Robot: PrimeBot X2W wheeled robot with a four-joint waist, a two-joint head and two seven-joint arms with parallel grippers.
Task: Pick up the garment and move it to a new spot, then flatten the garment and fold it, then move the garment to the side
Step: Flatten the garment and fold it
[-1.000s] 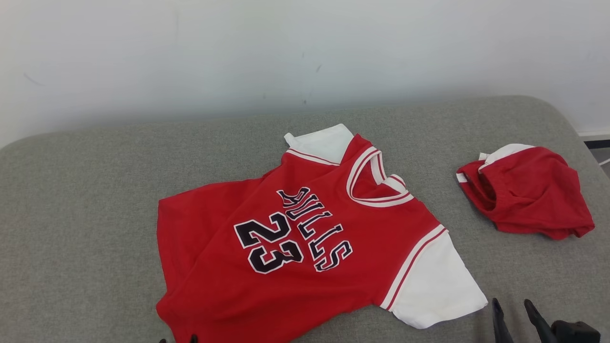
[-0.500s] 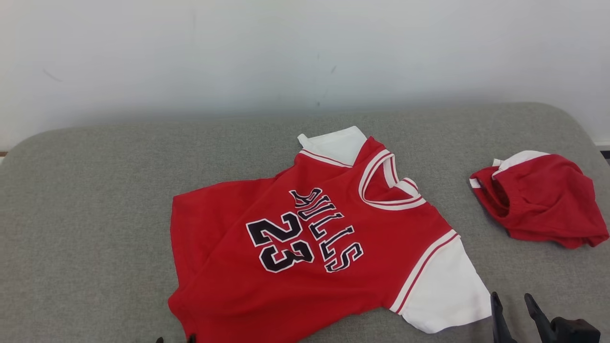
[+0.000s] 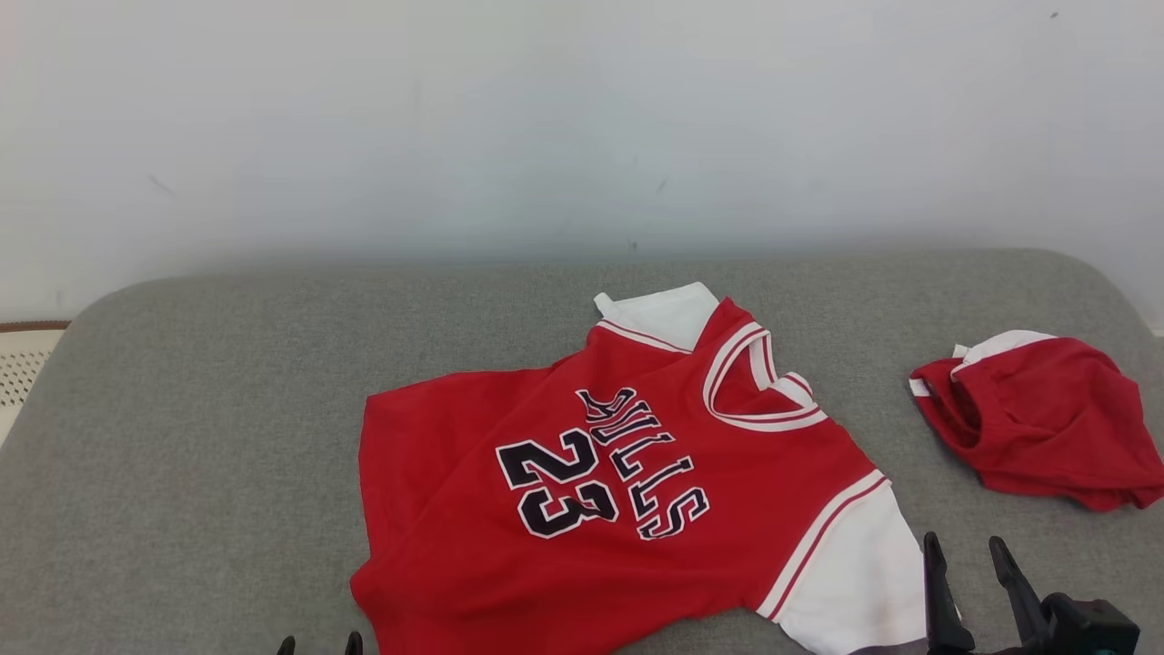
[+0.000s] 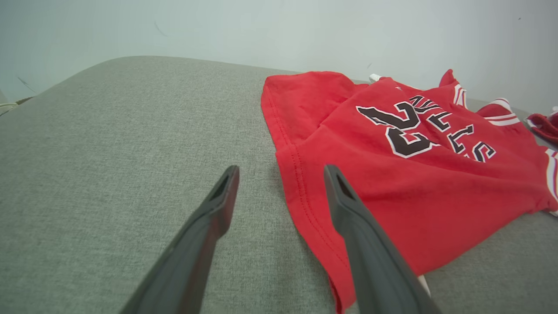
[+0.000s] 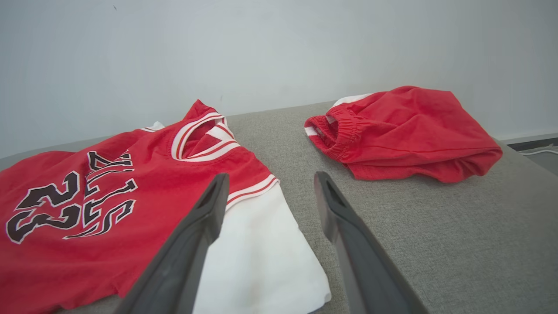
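At centre frame the jersey is showing red, with white sleeves, red-and-white striped trim and black, white-outlined lettering. At right, the shorts are showing red with white bands. The cushion is looking grey, the wall whitish.

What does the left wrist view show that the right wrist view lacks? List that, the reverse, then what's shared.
Left wrist view's own: the left gripper, fingers apart, near the hem of the jersey. Right wrist view's own: the right gripper, fingers apart by the white sleeve, and the elastic waistband of the red shorts. Shared: the 23 lettering, V-neck, grey cushion and pale wall.
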